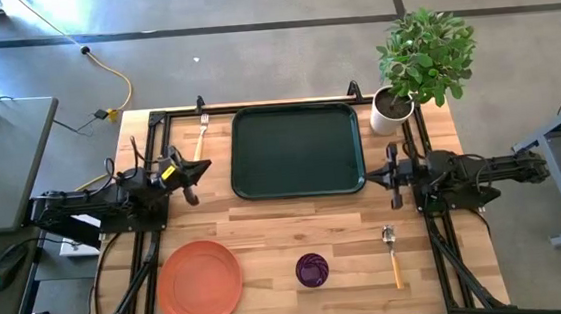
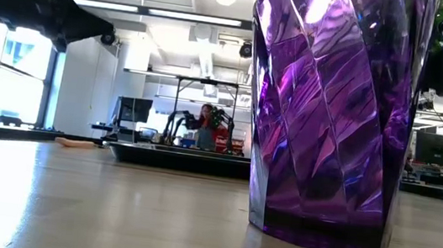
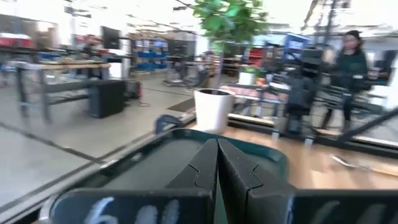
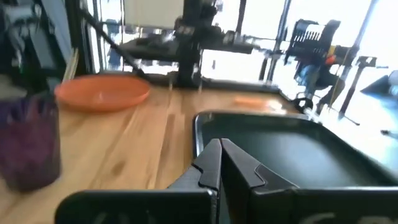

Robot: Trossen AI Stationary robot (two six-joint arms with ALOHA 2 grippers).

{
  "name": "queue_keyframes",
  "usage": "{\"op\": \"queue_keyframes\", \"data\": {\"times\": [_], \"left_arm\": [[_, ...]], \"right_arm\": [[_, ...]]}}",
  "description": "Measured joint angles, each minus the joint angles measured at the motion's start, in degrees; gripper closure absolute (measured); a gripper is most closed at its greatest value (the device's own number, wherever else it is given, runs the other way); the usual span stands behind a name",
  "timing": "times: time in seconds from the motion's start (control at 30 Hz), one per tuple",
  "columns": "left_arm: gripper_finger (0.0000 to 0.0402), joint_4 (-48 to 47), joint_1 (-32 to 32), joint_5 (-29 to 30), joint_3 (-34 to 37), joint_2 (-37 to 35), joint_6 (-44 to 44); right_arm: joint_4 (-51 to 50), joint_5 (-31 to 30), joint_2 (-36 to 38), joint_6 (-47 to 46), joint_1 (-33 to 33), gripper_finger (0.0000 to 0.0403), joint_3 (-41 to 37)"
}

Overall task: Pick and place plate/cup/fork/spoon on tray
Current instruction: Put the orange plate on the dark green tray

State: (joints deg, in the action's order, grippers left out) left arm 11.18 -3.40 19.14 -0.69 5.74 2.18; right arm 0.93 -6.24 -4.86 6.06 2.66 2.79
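The dark green tray [image 1: 295, 151] lies at the table's far middle. The orange-red plate [image 1: 199, 284] lies flat at the near left. The dark purple cup [image 1: 311, 270] stands upright near the front edge and fills the low view [image 2: 333, 112]. The spoon [image 1: 392, 253] lies at the near right, its bowl toward the far edge. The fork [image 1: 200, 133] lies left of the tray, its tines toward the far edge. My left gripper [image 1: 197, 174] is shut and empty left of the tray. My right gripper [image 1: 392, 175] is shut and empty at the tray's near right corner.
A potted plant in a white pot [image 1: 392, 113] stands at the table's far right corner, just right of the tray. Bare wood lies between the tray and the near row of dishes. People show in the room beyond the table.
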Motion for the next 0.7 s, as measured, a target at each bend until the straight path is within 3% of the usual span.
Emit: {"op": "queue_keyframes", "data": {"times": [0.23,0.37,0.5,0.7], "left_arm": [[0.0398,0.12,0.04,-6.38,0.0,1.51,5.14],[0.0389,0.12,0.06,-8.15,0.0,4.12,12.2],[0.0371,0.82,2.58,-12.01,0.0,8.74,19.76],[0.0362,9.7,11.24,-1.65,0.0,19.5,20.19]], "right_arm": [[9.83,-3.15,0.04,-3.15,0.0,0.0402,0.09],[10.41,-8.27,-0.02,-4.37,0.0,0.0402,0.09],[6.63,-9.72,-1.13,-8.4,0.0,0.0402,0.11],[2.29,-8.11,-3.89,-15.21,0.02,0.0402,0.11]]}}
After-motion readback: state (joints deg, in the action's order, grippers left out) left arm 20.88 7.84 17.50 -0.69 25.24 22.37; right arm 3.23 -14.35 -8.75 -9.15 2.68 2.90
